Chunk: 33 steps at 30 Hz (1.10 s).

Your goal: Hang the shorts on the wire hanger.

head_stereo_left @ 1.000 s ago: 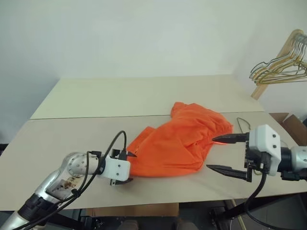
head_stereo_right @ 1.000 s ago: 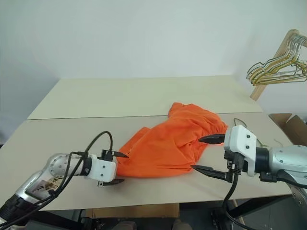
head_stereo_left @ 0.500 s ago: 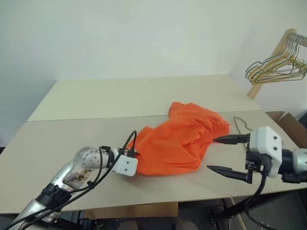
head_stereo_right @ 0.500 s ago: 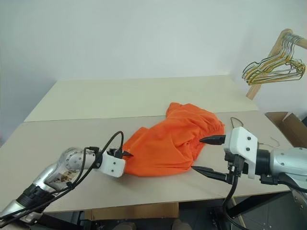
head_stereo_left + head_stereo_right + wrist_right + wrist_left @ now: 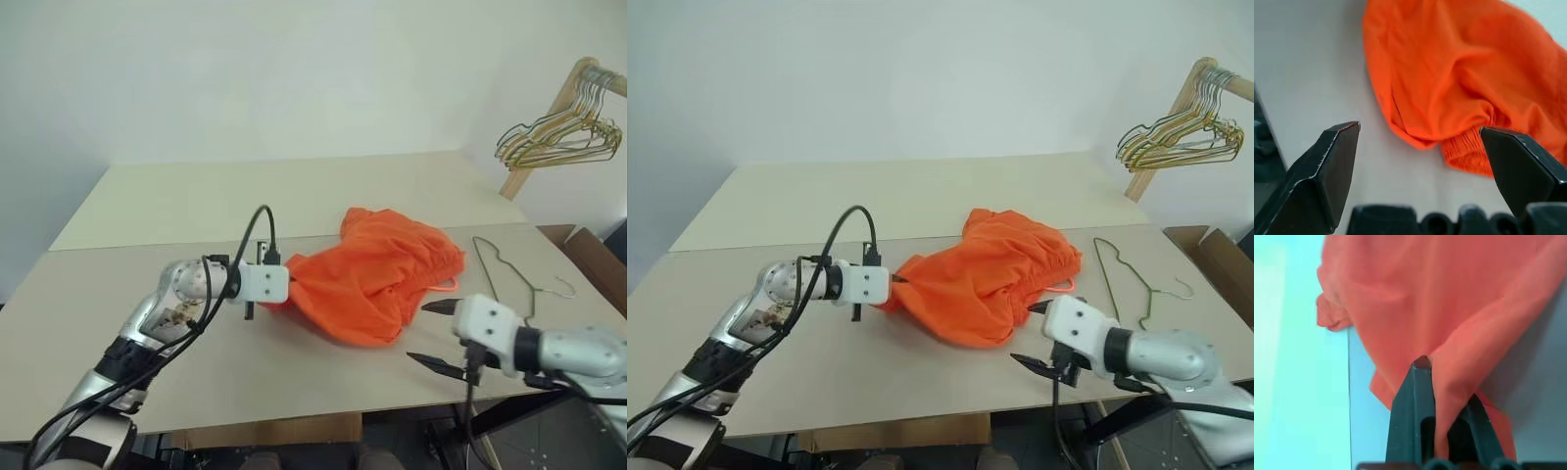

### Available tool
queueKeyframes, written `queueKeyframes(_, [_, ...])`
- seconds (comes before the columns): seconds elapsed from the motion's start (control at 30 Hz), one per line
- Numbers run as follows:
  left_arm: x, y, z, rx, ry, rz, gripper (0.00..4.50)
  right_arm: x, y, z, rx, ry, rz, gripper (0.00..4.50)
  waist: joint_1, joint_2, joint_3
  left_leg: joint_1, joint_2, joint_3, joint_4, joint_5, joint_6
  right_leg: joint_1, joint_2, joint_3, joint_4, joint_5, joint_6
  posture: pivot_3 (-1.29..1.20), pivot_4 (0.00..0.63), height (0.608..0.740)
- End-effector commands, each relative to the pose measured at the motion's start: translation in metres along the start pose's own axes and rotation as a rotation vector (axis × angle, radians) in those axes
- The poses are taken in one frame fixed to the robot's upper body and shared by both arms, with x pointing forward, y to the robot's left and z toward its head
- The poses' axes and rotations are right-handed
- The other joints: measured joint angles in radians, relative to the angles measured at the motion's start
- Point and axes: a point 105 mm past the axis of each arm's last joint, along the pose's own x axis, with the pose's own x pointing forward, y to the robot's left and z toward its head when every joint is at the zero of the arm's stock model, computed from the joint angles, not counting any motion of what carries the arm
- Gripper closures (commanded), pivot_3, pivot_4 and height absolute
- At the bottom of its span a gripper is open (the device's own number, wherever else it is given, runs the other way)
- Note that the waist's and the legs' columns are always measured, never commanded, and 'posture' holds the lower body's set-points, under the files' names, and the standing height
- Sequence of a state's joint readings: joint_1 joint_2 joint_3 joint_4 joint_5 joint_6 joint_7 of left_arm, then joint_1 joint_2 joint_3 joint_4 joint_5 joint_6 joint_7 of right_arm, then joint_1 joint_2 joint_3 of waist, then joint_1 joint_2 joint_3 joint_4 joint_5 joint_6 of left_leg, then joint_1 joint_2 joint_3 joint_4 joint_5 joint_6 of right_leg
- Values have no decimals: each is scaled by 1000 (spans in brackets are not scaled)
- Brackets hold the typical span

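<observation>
The bright orange shorts (image 5: 382, 274) lie bunched in the middle of the table. My left gripper (image 5: 291, 287) is shut on their left edge and holds that edge a little above the table. The left wrist view shows my left gripper (image 5: 1422, 367) with fabric pinched between its black fingers. My right gripper (image 5: 433, 335) stands open low over the table, just in front of the shorts' right end, and holds nothing. In the right wrist view the right gripper (image 5: 1419, 128) frames the gathered waistband (image 5: 1469, 152). The wire hanger (image 5: 530, 291) lies flat on the table to the right of the shorts.
A cluster of gold and grey hangers (image 5: 558, 137) hangs on a wooden rack at the far right. A cardboard box (image 5: 600, 257) sits beyond the table's right edge. The table (image 5: 294, 196) extends far behind the shorts, with a seam running across it.
My left gripper has shut on the shorts' left edge while rising and moving forward and right, pulling the fabric along. The right gripper has sunk toward the table, still open.
</observation>
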<state>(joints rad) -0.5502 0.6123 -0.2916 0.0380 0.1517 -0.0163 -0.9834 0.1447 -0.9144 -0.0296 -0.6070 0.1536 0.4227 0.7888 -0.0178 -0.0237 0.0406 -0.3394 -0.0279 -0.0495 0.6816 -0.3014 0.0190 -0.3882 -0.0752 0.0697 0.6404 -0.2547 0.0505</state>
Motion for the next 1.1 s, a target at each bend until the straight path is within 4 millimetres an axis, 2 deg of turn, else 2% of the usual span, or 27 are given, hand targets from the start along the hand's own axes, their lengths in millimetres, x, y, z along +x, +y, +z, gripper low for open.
queueKeyframes(0.03, [-11, 38, 18, -66, -58, 127, 4481, 12, -11, 0, -127, 22, -131, 0, -1, 0, 0, 0, -1, 0, 0, 0, 0, 0, 0, 0, 0, 0, 0, -98, 0, 740])
queueKeyframes(0.13, [-15, 59, 24, -115, -76, 199, 4481, 26, -15, -4, -204, 45, -215, 0, -6, 0, 0, 0, -3, 0, 0, 0, 0, 0, 0, 0, 0, 0, 0, -101, 0, 740])
queueKeyframes(0.3, [-24, 75, 19, -164, -51, 258, 4481, 38, -27, -12, -294, 81, -305, 0, -21, 0, 0, 0, -4, -1, 0, 0, 0, 0, -1, 0, 0, 0, 0, -98, 0, 740])
queueKeyframes(0.57, [-31, 77, 12, -165, -19, 270, 4481, 64, -37, -1, -401, 34, -273, 0, -32, 0, 0, 1, -4, -2, 0, 1, -1, -1, 0, 1, 1, 0, 0, -84, 0, 740])
queueKeyframes(0.7, [-32, 76, 11, -167, -15, 275, 4481, 78, -32, 0, -451, 28, -214, 0, -29, 0, 0, 1, -4, -2, 0, 1, -1, -1, -1, 0, 1, 0, 0, -68, 0, 740])
queueKeyframes(0.8, [-34, 75, 11, -167, -12, 278, 4500, 84, -27, -6, -464, 34, -171, 878, -25, 0, 0, 0, -5, -2, 0, 1, -1, -1, -1, 0, 1, 0, 0, -57, 0, 740])
queueKeyframes(1.1, [-42, 72, 2, -161, 26, 282, 4500, 83, -27, 1, -461, -8, -172, 4100, -27, 0, 0, 1, -5, -3, 0, 1, -1, -1, -1, 1, 2, 0, 0, -51, 0, 740])
